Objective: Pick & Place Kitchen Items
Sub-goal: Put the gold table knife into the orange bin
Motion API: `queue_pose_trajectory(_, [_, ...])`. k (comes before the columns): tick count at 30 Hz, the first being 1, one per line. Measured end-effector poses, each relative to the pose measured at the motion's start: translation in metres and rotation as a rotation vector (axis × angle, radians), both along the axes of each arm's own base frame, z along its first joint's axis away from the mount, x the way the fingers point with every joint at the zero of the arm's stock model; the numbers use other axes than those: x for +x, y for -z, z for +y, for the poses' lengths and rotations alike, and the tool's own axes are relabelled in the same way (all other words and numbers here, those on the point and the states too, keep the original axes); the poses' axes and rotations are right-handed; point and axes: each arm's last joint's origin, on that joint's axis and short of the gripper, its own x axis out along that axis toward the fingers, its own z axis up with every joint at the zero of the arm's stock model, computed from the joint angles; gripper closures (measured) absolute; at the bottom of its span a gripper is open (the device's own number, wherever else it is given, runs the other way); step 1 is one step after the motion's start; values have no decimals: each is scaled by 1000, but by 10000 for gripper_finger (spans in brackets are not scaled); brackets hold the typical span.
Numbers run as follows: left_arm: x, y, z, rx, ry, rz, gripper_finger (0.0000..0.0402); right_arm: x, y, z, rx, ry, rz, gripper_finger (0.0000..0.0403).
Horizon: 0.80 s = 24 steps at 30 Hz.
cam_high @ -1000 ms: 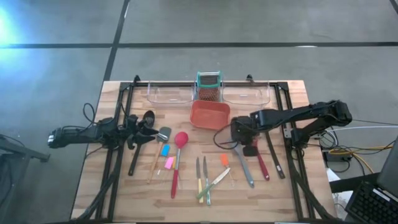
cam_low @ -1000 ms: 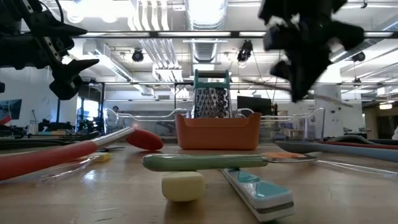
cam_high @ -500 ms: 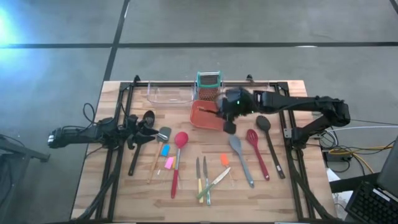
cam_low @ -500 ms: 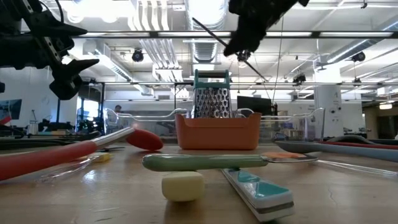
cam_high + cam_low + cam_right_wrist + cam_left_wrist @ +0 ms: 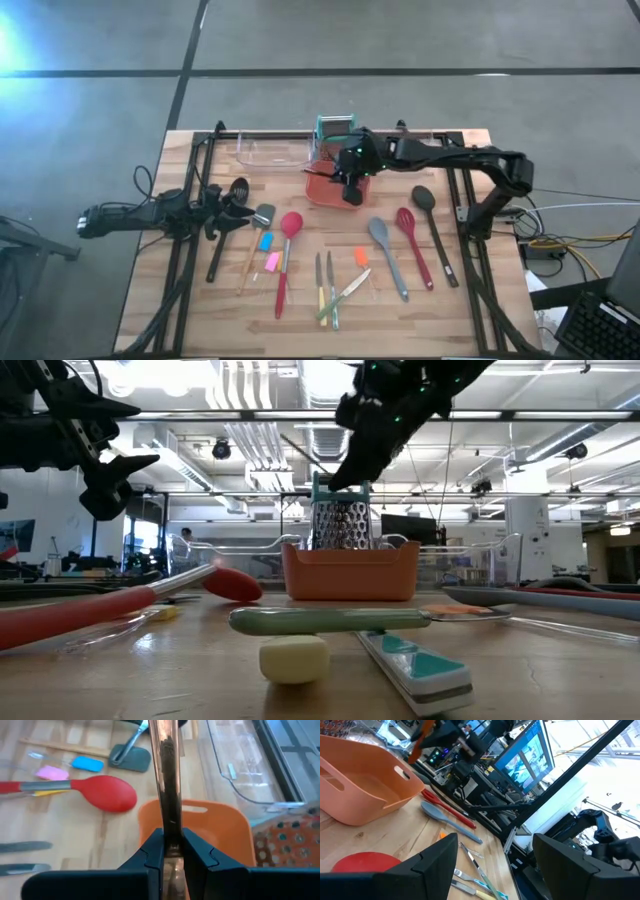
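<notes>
Holding a slim utensil handle (image 5: 167, 785) between clenched fingers, the right gripper (image 5: 350, 178) hangs above the red-orange bin (image 5: 338, 190) at the far middle of the table (image 5: 460, 320). Only the shiny, dark brown shaft shows in the right wrist view, so I cannot tell what kind of head it has. It looks stiff, light and rather smooth, so it may slip or turn in the grip; the hold is on the shaft, which seems a good place for such a thin thing. Its long axis runs straight out from the fingers, over the bin's rim toward the wood beyond. The left gripper (image 5: 228, 210) waits near the left edge, fingers spread apart and empty, just beside the black spoon (image 5: 238, 190).
</notes>
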Motion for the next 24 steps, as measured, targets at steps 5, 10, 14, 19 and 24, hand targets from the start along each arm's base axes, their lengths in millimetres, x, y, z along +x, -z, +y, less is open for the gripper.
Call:
queue_pose_trajectory(5, [0, 0, 0, 0, 0, 5, 138, 20, 10, -9, -36, -34, 22, 369])
queue_pose_trajectory(10, [1, 1, 0, 0, 0, 10, 138, 32, 20, -20, -25, -38, 34, 369])
queue_pose_trajectory(14, [1, 1, 0, -1, 0, 13, 138, 34, 31, -25, 0, -41, 59, 369])
queue_pose_trajectory(19, [1, 1, 0, 0, 0, 15, 138, 28, 43, -27, 16, -37, 100, 369])
queue_pose_trajectory(24, [1, 1, 0, -1, 1, 16, 138, 21, 56, -28, 19, -42, 141, 369])
